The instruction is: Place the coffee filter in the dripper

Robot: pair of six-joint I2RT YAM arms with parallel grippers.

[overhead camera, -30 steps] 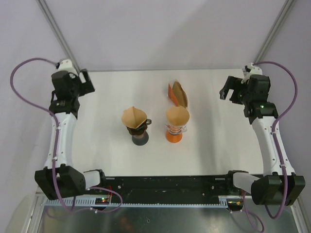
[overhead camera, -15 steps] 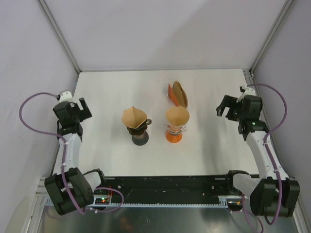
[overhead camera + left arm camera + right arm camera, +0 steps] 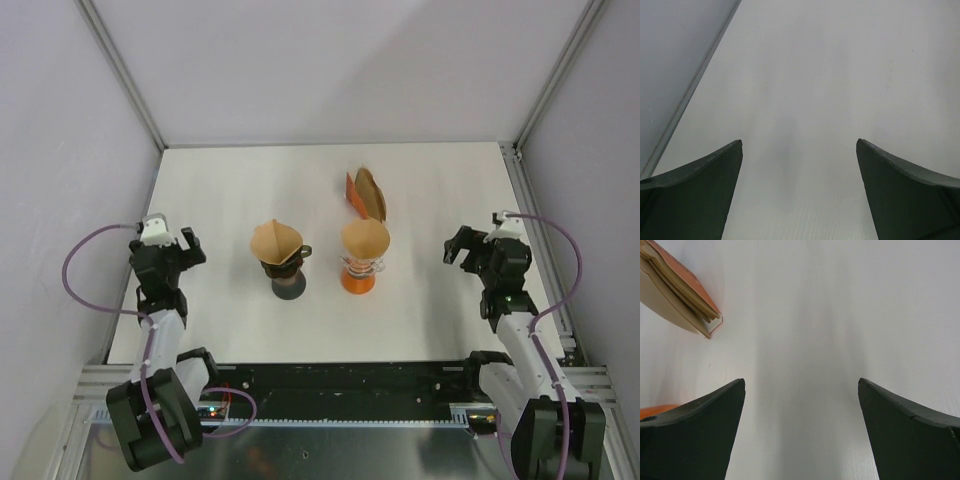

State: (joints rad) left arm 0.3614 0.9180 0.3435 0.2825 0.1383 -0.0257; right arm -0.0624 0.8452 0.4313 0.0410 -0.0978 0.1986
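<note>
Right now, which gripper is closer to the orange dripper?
Right. The right gripper sits open just right of the orange dripper; the left gripper is farther off, beyond the black dripper.

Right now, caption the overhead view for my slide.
Left gripper and right gripper open at the sides; black dripper and orange dripper each hold a brown filter, spare filters behind.
</note>
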